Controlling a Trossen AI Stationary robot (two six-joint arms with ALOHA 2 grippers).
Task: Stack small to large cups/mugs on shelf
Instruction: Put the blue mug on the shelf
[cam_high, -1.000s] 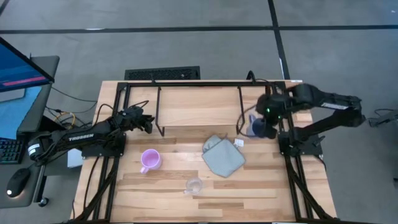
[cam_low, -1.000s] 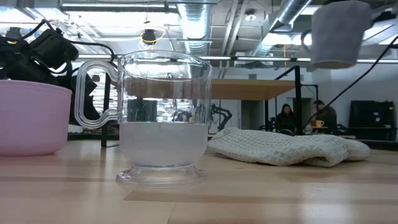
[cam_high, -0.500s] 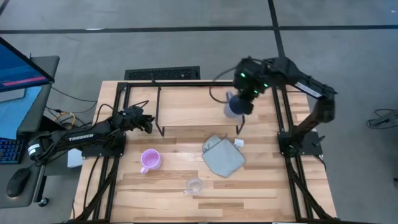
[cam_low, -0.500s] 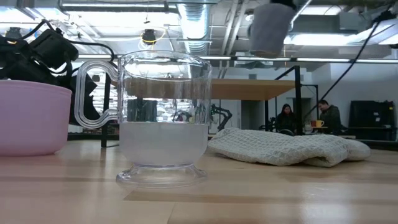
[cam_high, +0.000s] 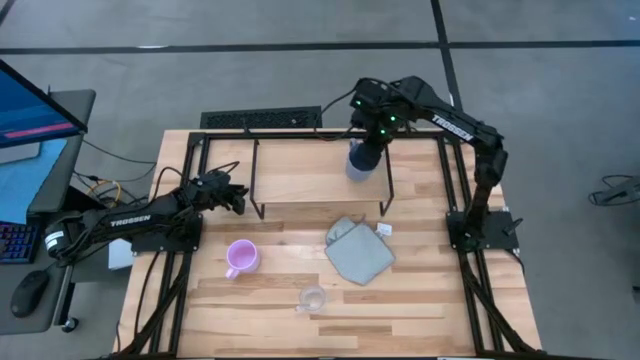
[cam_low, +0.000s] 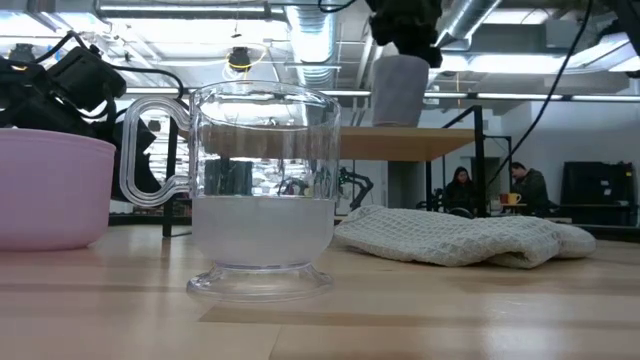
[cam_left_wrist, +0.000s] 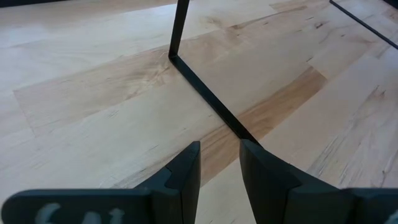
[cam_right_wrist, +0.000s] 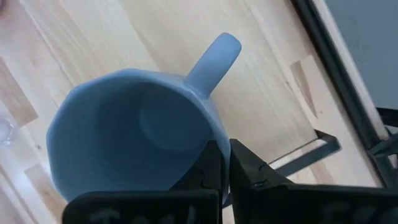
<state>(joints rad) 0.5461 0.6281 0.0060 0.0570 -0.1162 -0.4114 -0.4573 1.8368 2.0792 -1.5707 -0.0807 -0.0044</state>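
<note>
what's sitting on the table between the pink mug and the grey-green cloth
Nothing. In the high view the wooden tabletop is bare between the pink mug and the cloth; the clear glass cup sits nearer the front edge, off that line.

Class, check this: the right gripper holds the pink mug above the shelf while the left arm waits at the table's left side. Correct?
Not quite. The right gripper holds the blue-grey mug, not the pink one; the right wrist view shows it. The pink mug stands on the table. The rest stands.
</note>
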